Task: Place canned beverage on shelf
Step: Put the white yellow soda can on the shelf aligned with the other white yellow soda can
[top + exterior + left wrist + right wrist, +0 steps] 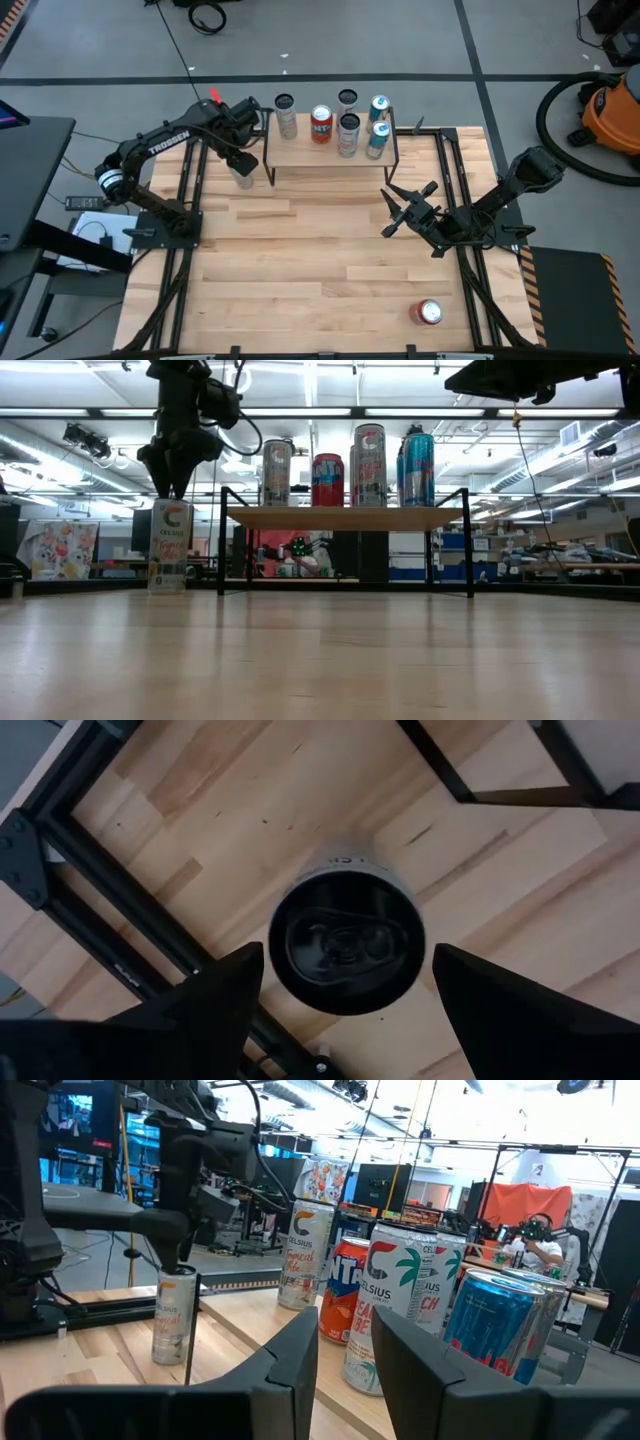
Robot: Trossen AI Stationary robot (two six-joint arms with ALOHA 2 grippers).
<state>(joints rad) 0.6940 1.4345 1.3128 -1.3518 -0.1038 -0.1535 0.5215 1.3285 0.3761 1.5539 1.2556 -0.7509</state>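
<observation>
Two tools: left tool [340, 985] spread wide above an upright can [243, 176] on the worktop [300, 270], not touching, at the shelf's [310, 155] nine o'clock. Right tool [405, 210] spread, empty.

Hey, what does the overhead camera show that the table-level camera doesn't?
Only the high view shows a red-topped can standing alone near the table's front right, and the right pincer, open, hanging over the table in front of the shelf.

Only the low view shows the Celsius label on the can standing on the tabletop left of the shelf, and the workshop room behind.

Both show the left pincer directly above that can, and the cans on the shelf.
</observation>
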